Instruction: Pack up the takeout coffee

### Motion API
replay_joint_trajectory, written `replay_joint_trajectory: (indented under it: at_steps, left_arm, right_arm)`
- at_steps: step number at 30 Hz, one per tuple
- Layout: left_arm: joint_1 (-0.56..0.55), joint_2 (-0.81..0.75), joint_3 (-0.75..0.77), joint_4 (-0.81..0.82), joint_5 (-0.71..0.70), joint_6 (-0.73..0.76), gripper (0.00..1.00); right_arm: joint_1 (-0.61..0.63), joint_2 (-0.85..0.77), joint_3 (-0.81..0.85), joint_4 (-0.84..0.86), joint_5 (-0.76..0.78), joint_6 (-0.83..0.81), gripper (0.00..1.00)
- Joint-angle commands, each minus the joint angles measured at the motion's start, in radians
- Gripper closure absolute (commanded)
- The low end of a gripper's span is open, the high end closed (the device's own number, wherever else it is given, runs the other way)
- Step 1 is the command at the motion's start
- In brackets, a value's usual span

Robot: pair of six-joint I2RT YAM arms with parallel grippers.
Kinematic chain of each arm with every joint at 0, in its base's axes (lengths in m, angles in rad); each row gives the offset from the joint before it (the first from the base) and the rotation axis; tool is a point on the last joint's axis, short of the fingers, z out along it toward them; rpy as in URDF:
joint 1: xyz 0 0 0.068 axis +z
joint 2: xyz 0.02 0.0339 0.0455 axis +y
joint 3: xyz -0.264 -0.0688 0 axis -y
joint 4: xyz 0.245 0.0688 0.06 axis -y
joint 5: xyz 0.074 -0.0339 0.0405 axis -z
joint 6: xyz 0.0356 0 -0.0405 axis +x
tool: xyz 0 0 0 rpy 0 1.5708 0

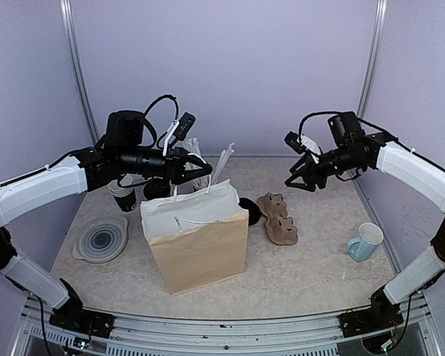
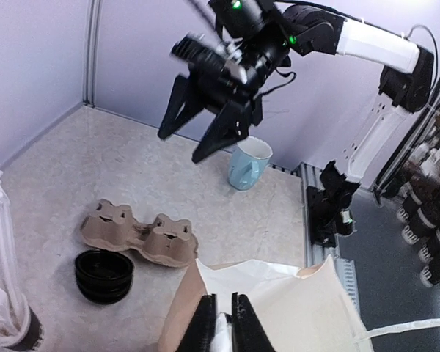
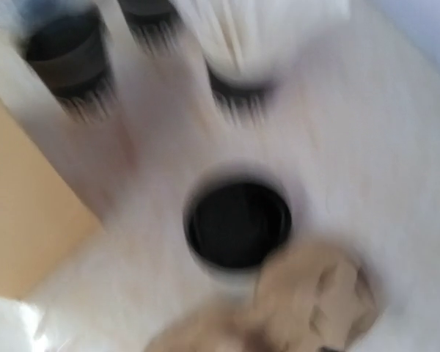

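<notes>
Left wrist, right pincer (image 2: 182, 147) spread (midair), left pincer (image 2: 222, 326) seemingly pinching bag (image 2: 293, 293)

Tan paper bag (image 1: 200, 252), pale blue mug (image 1: 366, 242), grey ringed plate (image 1: 101, 239)

The takeout coffee (image 1: 155, 190) shows in the top view only as a small, dark, upright shape on the table (image 1: 319, 267). Position: behind the rear left corner of the paper bag (image 1: 200, 245), outside it, just right of a white-rimmed cup (image 1: 123, 197). Most of its body is hidden, and the lid and patterned band cannot be resolved. In the right wrist view, dark cups (image 3: 59, 51) appear near the top edge, too blurred to tell which is the coffee.
</notes>
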Motion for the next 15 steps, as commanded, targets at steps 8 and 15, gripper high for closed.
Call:
replay_joint_trajectory:
  at_steps: [8, 15]
  left_arm:
    - [-0.041, -0.094, 0.030, -0.033, -0.303, 0.031, 0.38]
    - [-0.077, -0.135, 0.018, -0.059, -0.402, 0.047, 0.33]
  right_arm:
    - [0.032, 0.191, -0.177, 0.024, 0.309, 0.098, 0.01]
    - [0.082, 0.339, -0.086, -0.020, 0.329, 0.135, 0.01]
